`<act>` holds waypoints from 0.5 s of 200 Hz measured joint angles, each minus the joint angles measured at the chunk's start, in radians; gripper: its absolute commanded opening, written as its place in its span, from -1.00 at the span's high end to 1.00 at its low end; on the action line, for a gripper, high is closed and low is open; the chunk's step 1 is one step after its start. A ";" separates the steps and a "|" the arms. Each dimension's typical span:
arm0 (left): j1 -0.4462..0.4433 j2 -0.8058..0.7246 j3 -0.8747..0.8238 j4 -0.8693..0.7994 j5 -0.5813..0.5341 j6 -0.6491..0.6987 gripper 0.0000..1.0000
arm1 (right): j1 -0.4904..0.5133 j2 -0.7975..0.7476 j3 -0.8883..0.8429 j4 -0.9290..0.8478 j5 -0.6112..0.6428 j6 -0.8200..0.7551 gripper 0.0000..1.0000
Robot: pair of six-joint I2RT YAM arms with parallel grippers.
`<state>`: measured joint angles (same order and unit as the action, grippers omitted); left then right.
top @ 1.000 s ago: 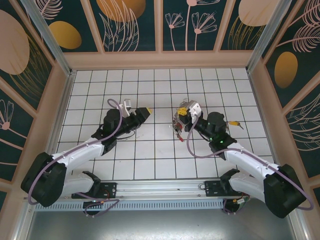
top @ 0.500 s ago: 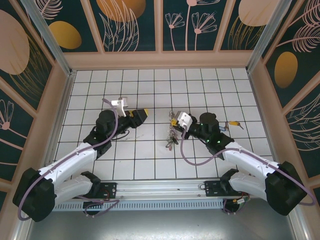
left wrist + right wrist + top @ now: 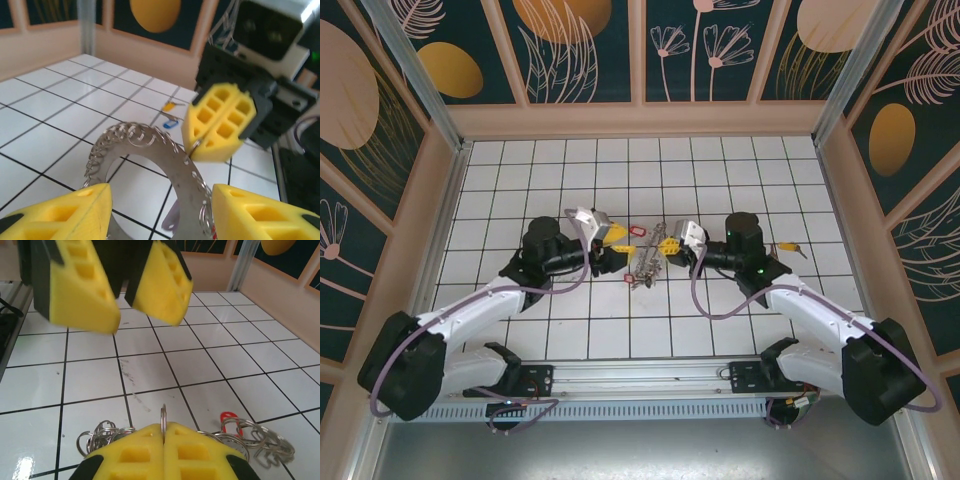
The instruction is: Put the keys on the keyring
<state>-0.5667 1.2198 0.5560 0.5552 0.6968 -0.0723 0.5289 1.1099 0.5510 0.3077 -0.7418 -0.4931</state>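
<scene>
top external view: the white tiled table, glossy with dark grout lines, carries 2 arms that meet near its middle. the left gripper, with blocky yellow ribbed pads, faces right, and its pads stand apart. the right gripper, with the same pads, faces left and is pinched tight on the large thin round metal keyring, which sits between the 2 grippers. in the left wrist view the keyring is a flat silvery band fringed with small wire loops, its open face turned to that camera. its far rim sits in the right gripper. its near arc runs down between the left gripper pads; whether it touches them i cannot tell. in the right wrist view a small wire loop rises edge-on, upright, from the closed right gripper. small silvery keys, 1 red-tagged, cluster low at its right. a yellow-tagged key and a blue-tagged key lie on the tiles farther off.
</scene>
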 measured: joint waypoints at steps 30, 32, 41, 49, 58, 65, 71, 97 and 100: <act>0.000 0.073 0.047 -0.014 0.086 0.087 -0.06 | 0.000 0.016 0.008 -0.027 -0.014 -0.024 1.00; 0.000 0.077 0.050 -0.014 0.089 0.092 -0.06 | 0.000 0.019 0.010 -0.031 -0.014 -0.026 1.00; 0.000 0.092 0.061 -0.013 0.108 0.107 -0.05 | 0.000 0.034 0.021 -0.047 -0.016 -0.035 1.00; 0.000 0.104 0.067 -0.009 0.120 0.118 -0.03 | 0.000 0.048 0.031 -0.060 -0.016 -0.046 1.00; 0.000 0.117 0.072 -0.008 0.136 0.130 0.00 | 0.000 0.061 0.042 -0.072 -0.016 -0.053 1.00; 0.000 0.127 0.077 -0.011 0.143 0.140 0.01 | 0.000 0.067 0.049 -0.080 -0.016 -0.060 1.00; 0.000 0.137 0.084 -0.017 0.150 0.153 0.02 | 0.000 0.071 0.052 -0.081 -0.016 -0.063 1.00; 0.000 0.177 0.126 -0.059 0.171 0.208 0.07 | 0.000 0.091 0.071 -0.096 -0.021 -0.082 1.00; 0.000 0.180 0.130 -0.063 0.172 0.214 0.08 | 0.000 0.093 0.074 -0.097 -0.022 -0.084 1.00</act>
<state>-0.5667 1.3994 0.6861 0.4927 0.8688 0.1417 0.5289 1.2030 0.6247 0.2104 -0.7635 -0.5774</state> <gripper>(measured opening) 0.471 0.046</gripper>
